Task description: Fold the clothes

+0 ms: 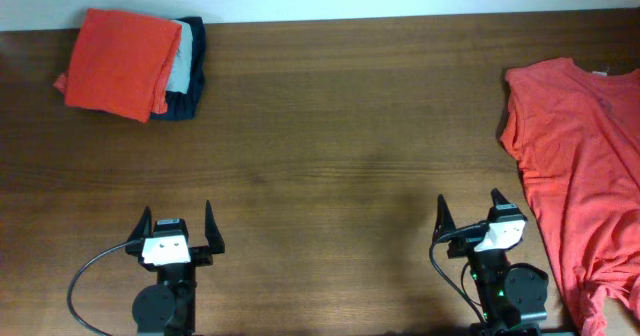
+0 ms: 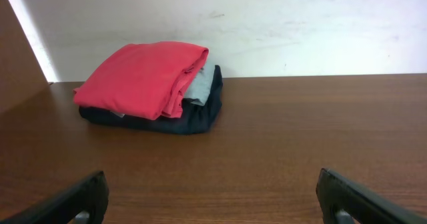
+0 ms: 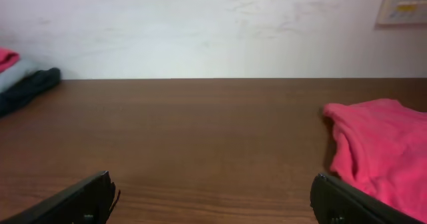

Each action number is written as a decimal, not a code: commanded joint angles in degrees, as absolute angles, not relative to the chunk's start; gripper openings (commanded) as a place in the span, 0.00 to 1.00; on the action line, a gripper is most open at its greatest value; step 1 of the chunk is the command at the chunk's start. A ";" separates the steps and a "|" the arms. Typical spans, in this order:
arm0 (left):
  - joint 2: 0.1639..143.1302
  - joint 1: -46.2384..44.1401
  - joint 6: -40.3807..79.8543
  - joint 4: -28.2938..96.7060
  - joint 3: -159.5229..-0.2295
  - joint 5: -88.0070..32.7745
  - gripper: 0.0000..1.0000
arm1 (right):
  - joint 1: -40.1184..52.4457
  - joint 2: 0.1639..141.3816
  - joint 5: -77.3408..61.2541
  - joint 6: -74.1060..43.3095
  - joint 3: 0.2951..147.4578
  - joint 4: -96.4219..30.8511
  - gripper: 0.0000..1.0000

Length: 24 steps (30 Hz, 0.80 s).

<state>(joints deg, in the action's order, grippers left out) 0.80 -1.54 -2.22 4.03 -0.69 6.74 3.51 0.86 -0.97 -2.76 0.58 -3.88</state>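
Observation:
The coral-red T-shirt (image 1: pixel 580 166) lies spread and rumpled along the table's right edge, plain face up, partly running off the frame. It also shows in the right wrist view (image 3: pixel 383 151) at the right. My right gripper (image 1: pixel 468 214) is open and empty, just left of the shirt near the front edge; its fingers (image 3: pixel 213 201) frame bare wood. My left gripper (image 1: pixel 177 221) is open and empty at the front left, far from the shirt; its fingers (image 2: pixel 213 197) frame bare wood.
A stack of folded garments sits at the back left: a plain orange one (image 1: pixel 120 48) on top of grey and navy ones (image 1: pixel 188 71). It shows in the left wrist view (image 2: pixel 150 84) against the white wall (image 2: pixel 267 24).

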 commanded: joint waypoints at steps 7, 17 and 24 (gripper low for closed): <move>0.40 -1.72 -3.11 3.95 -0.51 7.97 0.99 | 3.36 0.47 1.10 -3.49 3.75 -4.75 0.98; 0.40 -1.72 -3.09 3.95 -0.51 7.99 0.99 | 3.36 13.93 4.82 -3.97 25.06 -7.73 0.98; 0.40 -1.72 -3.09 3.95 -0.51 7.97 0.99 | 3.22 40.45 5.04 -3.95 50.52 -20.16 0.98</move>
<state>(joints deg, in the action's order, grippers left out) 0.73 -1.54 -2.22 3.90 -0.69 7.16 3.51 31.03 3.86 -3.25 40.07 -16.43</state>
